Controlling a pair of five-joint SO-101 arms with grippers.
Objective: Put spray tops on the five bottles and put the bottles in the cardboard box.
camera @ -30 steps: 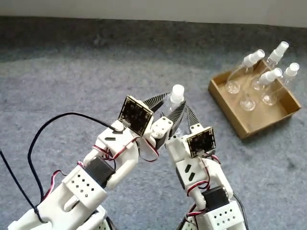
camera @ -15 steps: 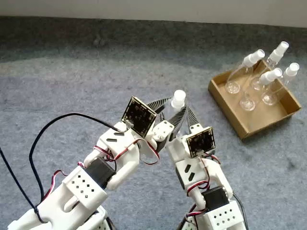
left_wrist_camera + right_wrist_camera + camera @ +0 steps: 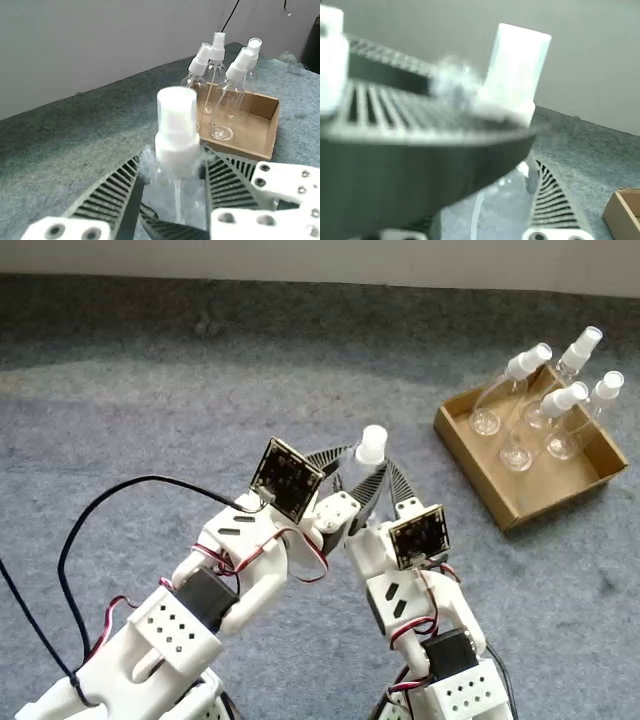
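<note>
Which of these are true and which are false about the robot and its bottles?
1. Four bottles stand in the cardboard box. True.
2. The fifth bottle lies flat on the carpet. False: it is upright, held between the left end effector and the right end effector.
3. The fifth bottle wears a white spray top. True.
4. The bottles in the box have no tops. False: each one has a white spray top.
5. The box is blue plastic. False: it is brown cardboard.
</note>
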